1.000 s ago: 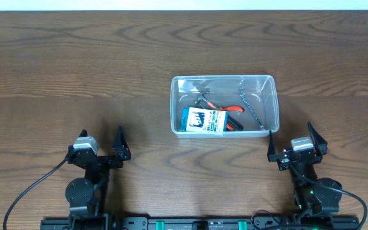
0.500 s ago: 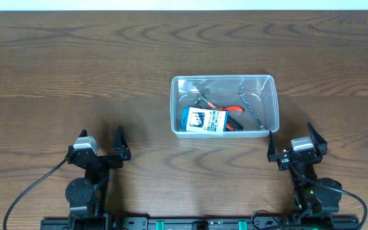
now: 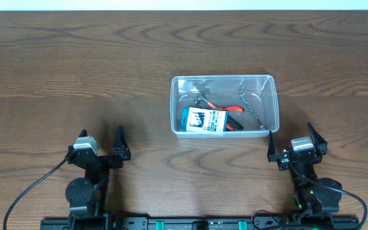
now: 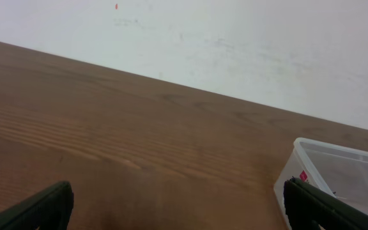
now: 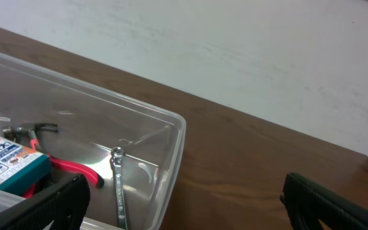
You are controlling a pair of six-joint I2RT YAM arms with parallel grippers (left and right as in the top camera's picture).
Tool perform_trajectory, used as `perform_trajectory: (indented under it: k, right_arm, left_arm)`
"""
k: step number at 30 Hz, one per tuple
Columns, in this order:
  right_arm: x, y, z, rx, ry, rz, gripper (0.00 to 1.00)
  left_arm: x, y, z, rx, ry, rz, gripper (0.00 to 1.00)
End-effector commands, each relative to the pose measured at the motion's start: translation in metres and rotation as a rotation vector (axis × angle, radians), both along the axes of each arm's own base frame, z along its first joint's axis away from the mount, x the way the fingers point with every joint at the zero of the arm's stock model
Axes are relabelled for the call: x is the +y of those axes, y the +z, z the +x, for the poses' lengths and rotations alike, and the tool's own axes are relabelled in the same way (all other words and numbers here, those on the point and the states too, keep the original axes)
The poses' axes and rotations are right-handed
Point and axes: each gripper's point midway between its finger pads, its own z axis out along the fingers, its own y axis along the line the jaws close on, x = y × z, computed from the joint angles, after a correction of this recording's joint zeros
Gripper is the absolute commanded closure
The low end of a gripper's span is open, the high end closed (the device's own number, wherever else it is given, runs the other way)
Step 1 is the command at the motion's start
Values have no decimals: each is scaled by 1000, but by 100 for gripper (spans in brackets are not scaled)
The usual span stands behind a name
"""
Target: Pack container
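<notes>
The clear plastic container stands on the wooden table right of centre. Inside it lie a blue-and-white box, red-handled pliers and a metal wrench. The container also shows in the right wrist view with the wrench and box, and at the right edge of the left wrist view. My left gripper is open and empty near the front left. My right gripper is open and empty just in front of the container's right corner.
The wooden table stretches around the container. A white wall rises behind the table's far edge. Arm bases and cables sit at the front edge.
</notes>
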Motion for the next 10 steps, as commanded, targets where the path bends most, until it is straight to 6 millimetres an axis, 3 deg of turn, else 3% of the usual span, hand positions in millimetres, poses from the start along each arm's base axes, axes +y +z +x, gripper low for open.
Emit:
perform_trajectory:
  k: [1,10]
  right_arm:
    - [0,0,0,1,0,13,1]
    - [0,0,0,1,0,13,1]
  left_arm:
    - [-2,-15,-1,47,-11,2,2]
    - [-2,-15,-1,47,-11,2,2]
